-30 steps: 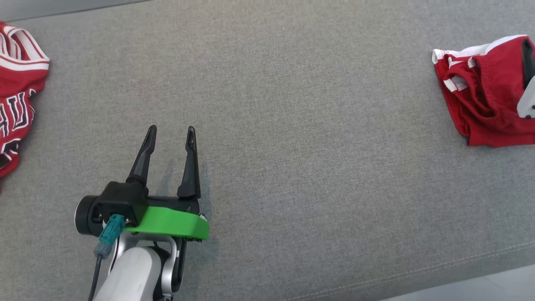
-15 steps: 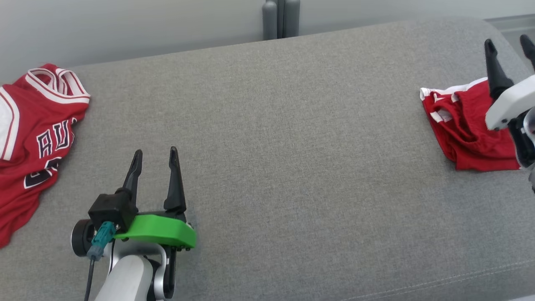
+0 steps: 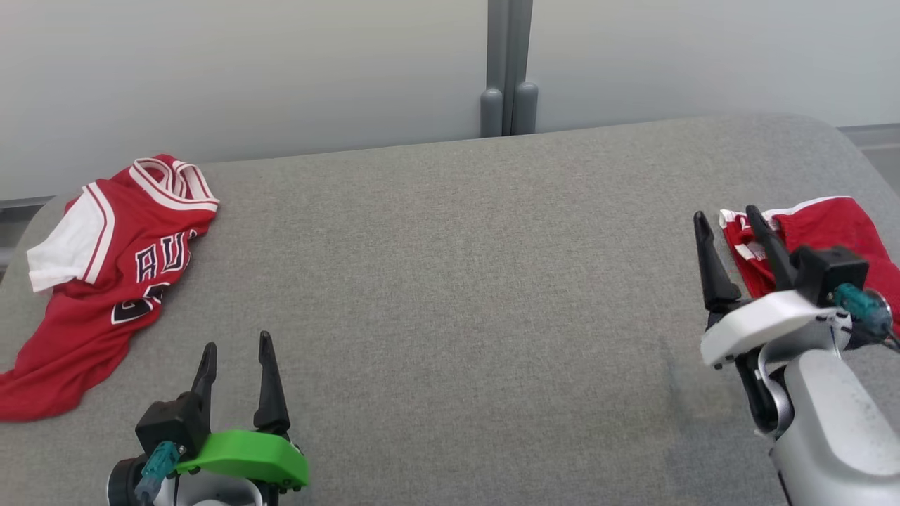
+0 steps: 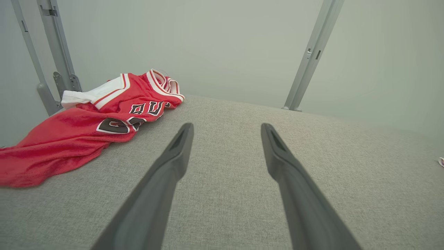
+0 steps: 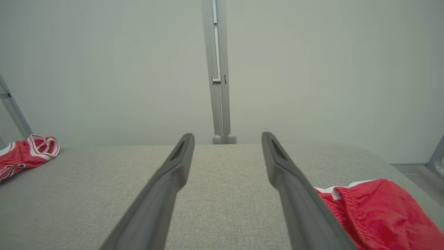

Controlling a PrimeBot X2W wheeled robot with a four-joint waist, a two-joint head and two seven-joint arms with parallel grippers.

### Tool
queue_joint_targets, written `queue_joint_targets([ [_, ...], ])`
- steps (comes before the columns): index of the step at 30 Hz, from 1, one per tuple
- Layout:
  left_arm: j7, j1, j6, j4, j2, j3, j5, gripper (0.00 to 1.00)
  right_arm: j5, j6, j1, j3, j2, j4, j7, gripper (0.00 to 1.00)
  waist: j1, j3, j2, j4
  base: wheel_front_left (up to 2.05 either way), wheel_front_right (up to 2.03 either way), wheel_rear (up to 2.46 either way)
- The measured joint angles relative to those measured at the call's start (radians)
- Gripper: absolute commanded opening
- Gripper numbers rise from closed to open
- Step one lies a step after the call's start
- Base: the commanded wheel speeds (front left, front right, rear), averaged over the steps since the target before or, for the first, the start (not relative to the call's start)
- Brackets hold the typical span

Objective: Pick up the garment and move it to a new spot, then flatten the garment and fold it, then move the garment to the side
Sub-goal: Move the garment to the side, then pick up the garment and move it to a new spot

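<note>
jaws: both pairs apart, empty | risk: jersey (image 3: pixel 105 281) at left bench (image 3: pixel 450 281) edge, shorts (image 3: pixel 837 228) at right edge; the wrong one may get picked

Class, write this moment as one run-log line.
left end effector: open, empty | right end effector: open, empty, beside red shorts | jersey: crumpled, far left

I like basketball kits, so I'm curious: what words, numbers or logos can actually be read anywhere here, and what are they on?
"AU": dark letters edged in white on the red jersey; the rest of the word is lost in folds.
Below it, dark digits: creased, unreadable.
On the red shorts: no text seen.
</note>
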Motion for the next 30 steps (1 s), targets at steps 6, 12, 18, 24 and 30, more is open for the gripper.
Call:
queue_joint_targets([
  [6, -0.001, 0.038, -0.015, -0.021, -0.014, 0.011, 0.024, 1.00, -0.095, 0.000, 0.149, -0.082, 0.119, -0.152, 0.012, 1.00, 0.0000, -0.020, 0.0000, 0.027, 0.00, 0.00, 0.00],
  [12, -0.001, 0.055, -0.032, -0.032, -0.021, 0.013, 0.039, 1.00, -0.143, 0.000, 0.278, -0.107, 0.175, -0.280, 0.033, 1.00, 0.0000, -0.028, 0.0000, 0.041, 0.00, 0.00, 0.00],
  [18, -0.001, 0.056, -0.048, -0.036, -0.026, 0.008, 0.050, 1.00, -0.140, 0.000, 0.367, -0.109, 0.182, -0.367, 0.054, 1.00, 0.0000, -0.035, 0.0000, 0.046, 0.00, 0.00, 0.00],
  [24, -0.001, 0.056, -0.052, -0.027, -0.028, 0.007, 0.050, 1.00, -0.128, 0.000, 0.394, -0.100, 0.183, -0.388, 0.059, 1.00, 0.0000, -0.038, 0.0000, 0.042, 0.00, 0.00, 0.00],
  [30, -0.001, 0.056, -0.057, -0.019, -0.029, 0.004, 0.050, 1.00, -0.126, 0.000, 0.396, -0.096, 0.183, -0.391, 0.059, 1.00, 0.0000, -0.039, 0.0000, 0.040, 0.00, 0.00, 0.00],
])
